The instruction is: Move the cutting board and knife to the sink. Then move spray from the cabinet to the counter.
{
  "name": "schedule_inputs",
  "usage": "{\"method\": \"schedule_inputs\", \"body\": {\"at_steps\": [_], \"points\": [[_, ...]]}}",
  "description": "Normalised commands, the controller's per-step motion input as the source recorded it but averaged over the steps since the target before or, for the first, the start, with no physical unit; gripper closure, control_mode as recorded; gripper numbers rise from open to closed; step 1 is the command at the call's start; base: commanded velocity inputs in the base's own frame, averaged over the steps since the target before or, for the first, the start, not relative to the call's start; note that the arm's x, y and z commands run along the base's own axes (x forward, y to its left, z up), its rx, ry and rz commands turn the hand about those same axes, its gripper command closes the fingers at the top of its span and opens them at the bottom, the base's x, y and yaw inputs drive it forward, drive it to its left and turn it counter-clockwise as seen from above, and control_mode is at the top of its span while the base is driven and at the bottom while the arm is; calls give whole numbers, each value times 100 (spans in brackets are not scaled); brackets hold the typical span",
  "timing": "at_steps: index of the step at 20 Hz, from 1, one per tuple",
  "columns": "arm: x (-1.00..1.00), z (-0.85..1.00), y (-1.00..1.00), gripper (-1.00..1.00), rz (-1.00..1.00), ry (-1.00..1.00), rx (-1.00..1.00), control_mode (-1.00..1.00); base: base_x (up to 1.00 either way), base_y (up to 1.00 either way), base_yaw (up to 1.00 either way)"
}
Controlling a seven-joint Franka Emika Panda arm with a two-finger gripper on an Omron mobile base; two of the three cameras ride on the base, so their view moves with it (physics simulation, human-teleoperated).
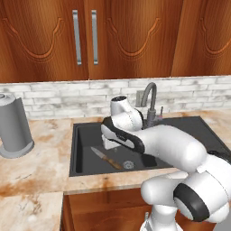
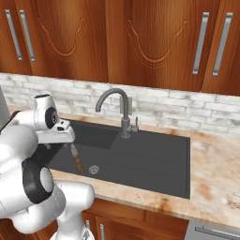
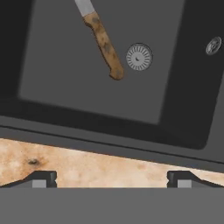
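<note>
— Wooden cabinet [image 1: 135, 38] doors hang shut above your marbled surface [image 1: 36, 167]. Where's the knife [image 3: 101, 38]?
— Flat in the sink [image 2: 140, 159], handle beside the drain [image 3: 139, 57]. Your hand view shows the jaws released, empty, above the sink's front rim; left base view adds a grey paper towel holder [image 1: 13, 126].

Readable text: none was visible.
Labels or brands: none showed on any surface.
Numbers and signs: none could be made out.
</note>
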Motion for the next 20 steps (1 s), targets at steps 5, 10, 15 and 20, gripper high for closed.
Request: {"method": "schedule_inputs", "body": {"at_steps": [5,10,15,20], "points": [[-52,27,-18,-100,-1,-12,0,-100,0,0,0],[-55,33,-21,-100,0,-13,0,-100,0,0,0],[-46,40,-26,-100,0,-7,0,-100,0,0,0],[-48,42,-29,-100,0,-11,0,-100,0,0,0]]}}
